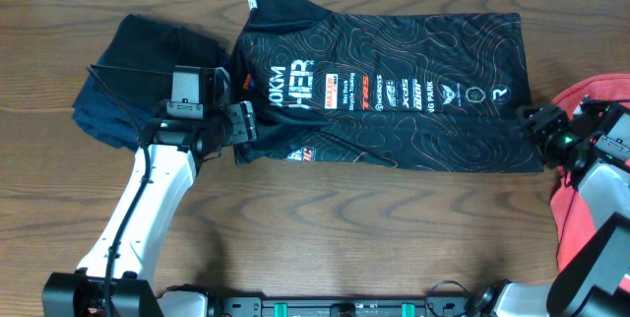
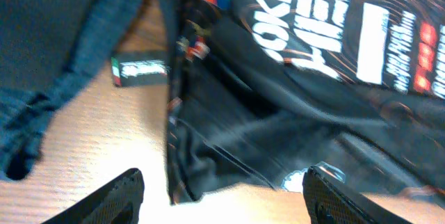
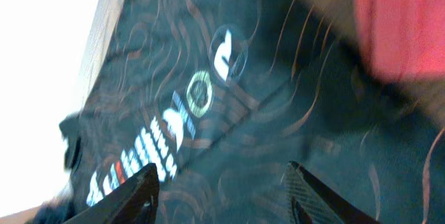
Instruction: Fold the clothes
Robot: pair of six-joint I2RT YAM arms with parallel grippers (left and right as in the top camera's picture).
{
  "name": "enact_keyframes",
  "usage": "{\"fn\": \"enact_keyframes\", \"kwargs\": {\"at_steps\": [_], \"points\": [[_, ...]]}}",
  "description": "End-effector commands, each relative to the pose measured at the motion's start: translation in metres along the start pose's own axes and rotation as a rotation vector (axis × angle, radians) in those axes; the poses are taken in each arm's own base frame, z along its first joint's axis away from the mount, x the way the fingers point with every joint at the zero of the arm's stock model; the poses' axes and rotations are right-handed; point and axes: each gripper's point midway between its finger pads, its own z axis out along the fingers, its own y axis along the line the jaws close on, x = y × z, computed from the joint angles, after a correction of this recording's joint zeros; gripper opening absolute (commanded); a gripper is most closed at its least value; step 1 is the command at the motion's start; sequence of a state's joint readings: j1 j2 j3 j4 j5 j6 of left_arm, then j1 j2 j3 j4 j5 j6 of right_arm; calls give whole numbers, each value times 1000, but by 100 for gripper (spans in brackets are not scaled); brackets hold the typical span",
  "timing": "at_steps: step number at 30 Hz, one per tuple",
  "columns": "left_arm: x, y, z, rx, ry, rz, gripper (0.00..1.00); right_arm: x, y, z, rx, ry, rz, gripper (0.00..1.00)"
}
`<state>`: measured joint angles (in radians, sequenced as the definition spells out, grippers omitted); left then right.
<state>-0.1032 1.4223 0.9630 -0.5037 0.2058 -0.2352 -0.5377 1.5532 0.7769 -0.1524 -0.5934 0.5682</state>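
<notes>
The black jersey (image 1: 394, 91) with orange contour lines and white logos lies flat across the middle of the table, folded lengthwise. My left gripper (image 1: 242, 123) is at its left end, near the collar side. In the left wrist view it (image 2: 222, 197) stands open, with the jersey's hem corner (image 2: 208, 161) lying loose on the wood between the fingers (image 2: 119, 197). My right gripper (image 1: 538, 127) is at the jersey's lower right corner. It (image 3: 219, 190) is open just above the fabric (image 3: 229, 133), gripping nothing. The coral-red T-shirt (image 1: 581, 199) lies bunched at the right edge.
A dark navy garment (image 1: 138, 71) lies heaped at the left, behind my left arm. A small black label (image 2: 139, 69) with a striped end rests on the wood between it and the jersey. Bare wooden table (image 1: 374, 228) runs along the front.
</notes>
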Motion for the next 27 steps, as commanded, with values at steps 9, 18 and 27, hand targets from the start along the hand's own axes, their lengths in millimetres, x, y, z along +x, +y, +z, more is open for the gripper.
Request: {"fn": "enact_keyframes", "kwargs": {"at_steps": [9, 18, 27], "points": [[26, 0, 51, 34, 162, 20, 59, 51, 54, -30, -92, 133, -214, 54], [27, 3, 73, 35, 174, 17, 19, 55, 55, -32, -92, 140, -213, 53], [-6, -51, 53, 304, 106, -46, 6, 55, 55, -32, -92, 140, -213, 52]]}}
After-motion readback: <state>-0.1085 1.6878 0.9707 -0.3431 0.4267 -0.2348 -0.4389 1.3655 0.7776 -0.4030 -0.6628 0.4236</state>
